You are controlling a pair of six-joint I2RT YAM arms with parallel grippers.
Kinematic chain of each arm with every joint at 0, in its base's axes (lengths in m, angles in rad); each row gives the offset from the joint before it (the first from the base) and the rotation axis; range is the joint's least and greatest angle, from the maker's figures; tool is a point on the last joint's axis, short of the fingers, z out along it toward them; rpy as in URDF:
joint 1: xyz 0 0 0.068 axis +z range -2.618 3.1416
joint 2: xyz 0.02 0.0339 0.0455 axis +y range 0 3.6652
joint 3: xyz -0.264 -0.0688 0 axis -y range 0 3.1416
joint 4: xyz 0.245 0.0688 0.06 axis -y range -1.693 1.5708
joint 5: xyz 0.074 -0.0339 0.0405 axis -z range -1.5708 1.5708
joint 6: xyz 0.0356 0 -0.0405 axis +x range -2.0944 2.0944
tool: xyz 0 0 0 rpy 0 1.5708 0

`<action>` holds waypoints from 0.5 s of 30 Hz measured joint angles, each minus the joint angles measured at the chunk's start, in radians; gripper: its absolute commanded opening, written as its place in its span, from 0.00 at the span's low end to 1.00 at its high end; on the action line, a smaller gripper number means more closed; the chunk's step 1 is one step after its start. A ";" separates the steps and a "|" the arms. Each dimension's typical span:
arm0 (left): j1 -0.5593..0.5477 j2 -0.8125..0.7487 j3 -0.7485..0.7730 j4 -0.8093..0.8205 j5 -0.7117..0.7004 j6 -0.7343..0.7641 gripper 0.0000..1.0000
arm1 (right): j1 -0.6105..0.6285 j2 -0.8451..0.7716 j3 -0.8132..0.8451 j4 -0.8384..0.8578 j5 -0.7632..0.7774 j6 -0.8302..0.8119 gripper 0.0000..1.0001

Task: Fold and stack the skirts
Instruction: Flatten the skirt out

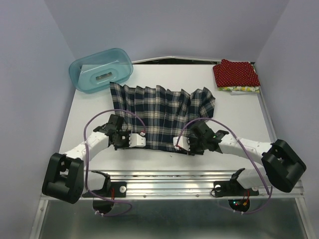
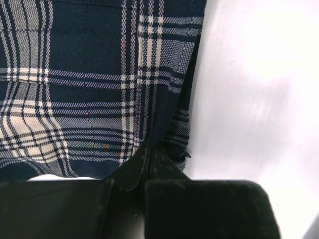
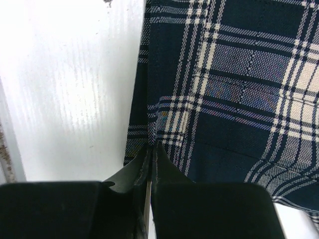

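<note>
- Cloth of the pleated navy, white and dark-green plaid skirt is lying spread on the white desk, ahead of both end effectors.
- Closed tight, the left end effector is pinching its near edge.
- Likewise the right end effector is clamping that edge.

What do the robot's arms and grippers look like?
The left arm and right arm are slim and white with black joints, each on a bulky black base. A purple cable loops along each. The left gripper and right gripper have white bodies and black fingers tapering to thin tips.
</note>
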 measured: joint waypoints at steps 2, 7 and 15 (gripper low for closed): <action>-0.001 0.017 0.000 0.049 -0.028 0.011 0.05 | 0.006 0.002 -0.005 0.028 0.011 -0.010 0.03; -0.002 0.046 0.001 0.161 -0.088 0.031 0.53 | 0.013 0.018 -0.002 0.067 0.035 -0.021 0.50; 0.003 -0.106 0.041 0.005 -0.064 0.005 0.74 | 0.012 -0.008 0.151 -0.175 0.031 0.056 0.69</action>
